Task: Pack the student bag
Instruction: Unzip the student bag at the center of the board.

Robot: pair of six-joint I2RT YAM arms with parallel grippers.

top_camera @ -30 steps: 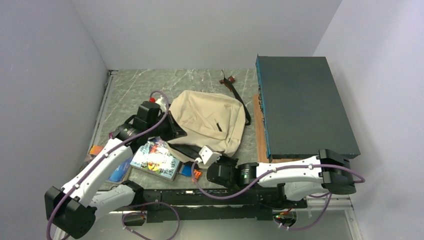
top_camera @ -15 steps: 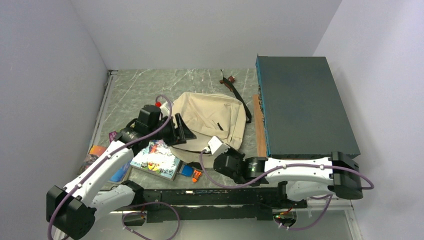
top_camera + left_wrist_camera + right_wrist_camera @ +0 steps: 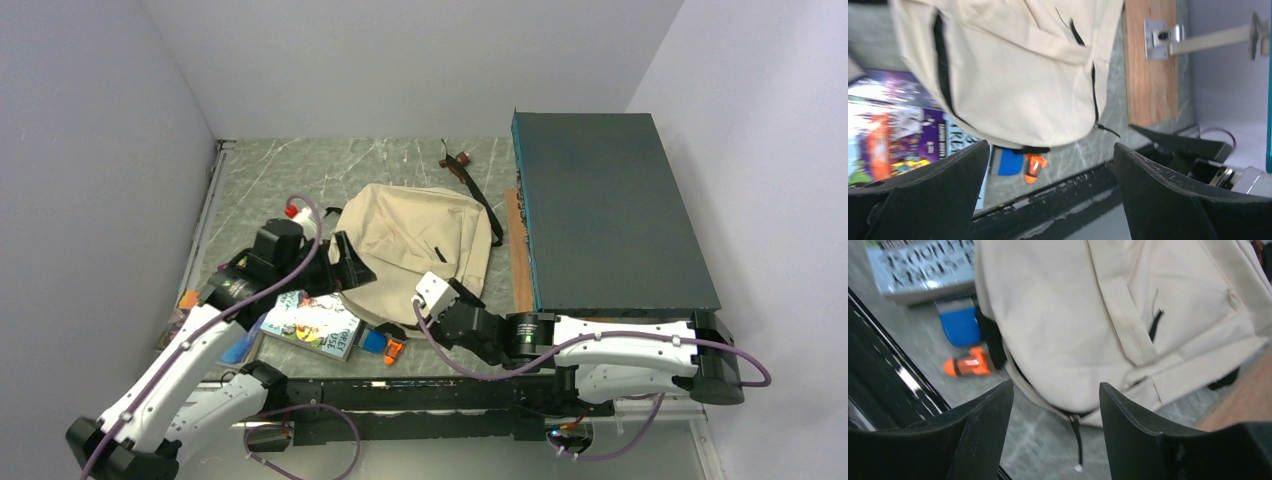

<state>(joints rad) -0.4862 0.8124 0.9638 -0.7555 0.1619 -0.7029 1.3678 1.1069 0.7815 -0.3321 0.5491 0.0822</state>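
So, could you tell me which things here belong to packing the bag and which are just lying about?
Job: soft beige canvas backpack; colourful illustrated book; probably the small blue block and small orange piece.
Lying about: big dark teal flat box; brown wooden board beside it.

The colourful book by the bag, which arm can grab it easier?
Left, probably. The book lies on the left arm's side, close beside its open left tool. The right tool hangs over the near edge of the student bag, farther from the book.
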